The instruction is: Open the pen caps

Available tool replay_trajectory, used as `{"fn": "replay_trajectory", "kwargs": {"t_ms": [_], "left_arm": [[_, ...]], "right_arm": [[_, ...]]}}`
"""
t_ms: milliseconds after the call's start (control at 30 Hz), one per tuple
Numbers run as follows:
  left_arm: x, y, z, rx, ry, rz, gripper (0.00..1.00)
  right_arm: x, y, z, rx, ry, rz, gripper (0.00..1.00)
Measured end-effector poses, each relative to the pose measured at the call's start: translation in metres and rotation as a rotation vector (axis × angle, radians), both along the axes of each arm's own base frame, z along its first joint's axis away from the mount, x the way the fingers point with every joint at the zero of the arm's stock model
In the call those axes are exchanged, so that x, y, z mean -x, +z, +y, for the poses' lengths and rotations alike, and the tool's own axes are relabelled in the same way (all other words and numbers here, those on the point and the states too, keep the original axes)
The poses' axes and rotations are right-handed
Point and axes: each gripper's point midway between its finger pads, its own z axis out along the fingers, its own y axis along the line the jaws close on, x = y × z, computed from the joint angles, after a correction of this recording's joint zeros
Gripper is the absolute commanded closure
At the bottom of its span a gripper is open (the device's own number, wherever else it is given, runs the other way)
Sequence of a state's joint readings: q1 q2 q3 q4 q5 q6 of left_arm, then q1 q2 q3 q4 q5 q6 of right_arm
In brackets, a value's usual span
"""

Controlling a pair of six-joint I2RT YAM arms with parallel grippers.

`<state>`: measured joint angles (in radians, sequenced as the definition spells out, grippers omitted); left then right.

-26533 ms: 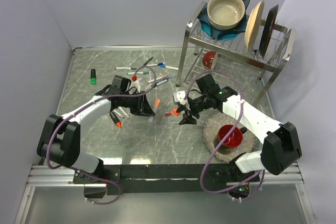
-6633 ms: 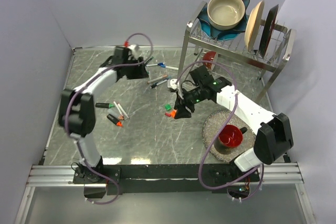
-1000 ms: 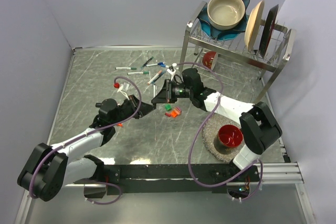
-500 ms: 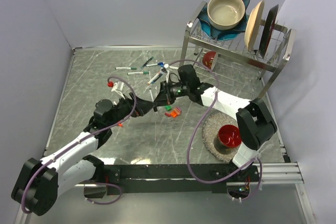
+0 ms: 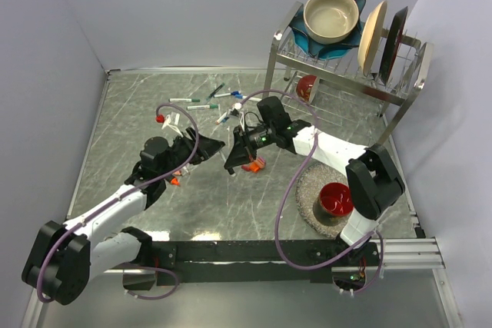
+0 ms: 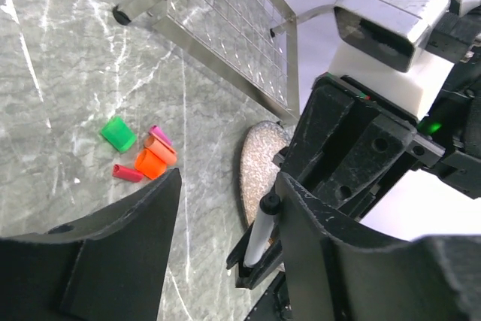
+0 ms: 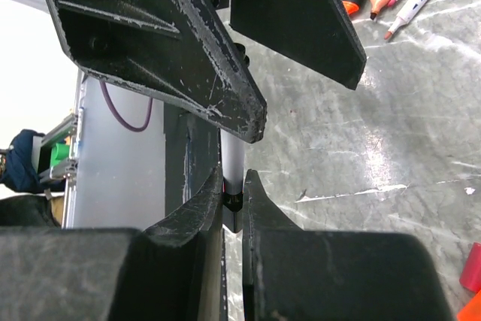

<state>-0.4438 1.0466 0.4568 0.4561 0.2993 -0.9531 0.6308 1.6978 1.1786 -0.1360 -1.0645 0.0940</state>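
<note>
Five loose pen caps [image 6: 143, 157] (green, pink, two orange, red) heaped on the counter [image 6: 60, 95], below the arms. Thin white marker [image 6: 258, 235] pinched tight in the right claw [image 7: 231, 184]. The left claw [image 6: 229, 186] gapes astride it, gripping nothing. Caps look light, stiff, slick: pinch squarely across the short tube.

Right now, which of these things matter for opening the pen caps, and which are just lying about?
In the job: held marker, right end effector, left end effector, loose caps, markers at the back.
Lying about: dish rack, bowl, red cup, round mat.
</note>
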Motion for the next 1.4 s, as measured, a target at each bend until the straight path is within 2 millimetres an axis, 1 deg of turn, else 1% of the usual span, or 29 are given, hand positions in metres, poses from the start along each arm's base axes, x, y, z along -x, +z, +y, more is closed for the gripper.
{"fn": "replay_trajectory", "kwargs": {"t_ms": [133,233,333,400,433,567,600,667,700,800,1000,1067,1100,1167,1267,1367,1400], "left_arm": [[0.001,-0.002,-0.004,0.007,-0.027,0.007,0.44],[0.002,-0.008,-0.011,0.015,-0.064,0.021,0.49],[0.004,-0.011,-0.015,0.023,-0.091,0.033,0.6],[0.005,-0.009,-0.016,0.031,-0.099,0.033,0.81],[0.005,-0.008,-0.017,0.035,-0.102,0.029,0.99],[0.007,-0.004,-0.019,0.047,-0.116,0.021,0.99],[0.007,-0.005,-0.019,0.046,-0.118,0.023,0.99],[0.008,-0.004,-0.019,0.046,-0.119,0.023,0.99],[0.007,-0.004,-0.019,0.046,-0.117,0.023,0.99],[0.006,-0.002,-0.016,0.05,-0.096,0.022,0.99],[0.002,0.006,-0.006,0.06,-0.015,0.028,0.99],[-0.001,0.011,-0.002,0.069,0.016,0.018,0.99],[-0.001,0.013,0.0,0.073,0.025,0.018,0.99],[-0.003,0.016,0.003,0.076,0.05,0.016,0.99],[-0.005,0.017,0.007,0.078,0.077,0.017,0.99],[-0.006,0.016,0.01,0.076,0.095,0.022,0.99],[-0.006,0.015,0.01,0.074,0.099,0.027,0.99]], "right_arm": [[0.001,-0.001,-0.001,0.004,0.004,0.001,0.98],[-0.001,0.0,0.0,0.007,-0.001,-0.002,0.98],[-0.004,0.0,0.0,0.013,-0.012,-0.008,0.98],[-0.005,-0.001,0.0,0.019,-0.021,-0.009,0.98],[-0.006,-0.002,0.0,0.021,-0.024,-0.01,0.98],[-0.007,-0.004,0.0,0.029,-0.031,-0.01,0.98],[-0.008,-0.004,0.0,0.03,-0.032,-0.011,0.96],[-0.008,-0.004,0.001,0.029,-0.034,-0.013,0.9],[-0.008,-0.004,0.001,0.029,-0.034,-0.013,0.82],[-0.009,-0.002,0.001,0.027,-0.032,-0.017,0.73],[-0.012,0.004,0.003,0.018,-0.03,-0.037,0.61],[-0.011,0.002,0.002,0.026,-0.031,-0.031,0.57],[-0.011,0.0,0.002,0.032,-0.031,-0.027,0.53],[-0.009,-0.003,0.002,0.04,-0.024,-0.021,0.52],[-0.008,-0.01,0.002,0.058,-0.022,-0.006,0.54],[-0.006,-0.015,0.003,0.07,-0.021,0.006,0.63],[-0.006,-0.015,0.003,0.071,-0.02,0.006,0.64]]}}
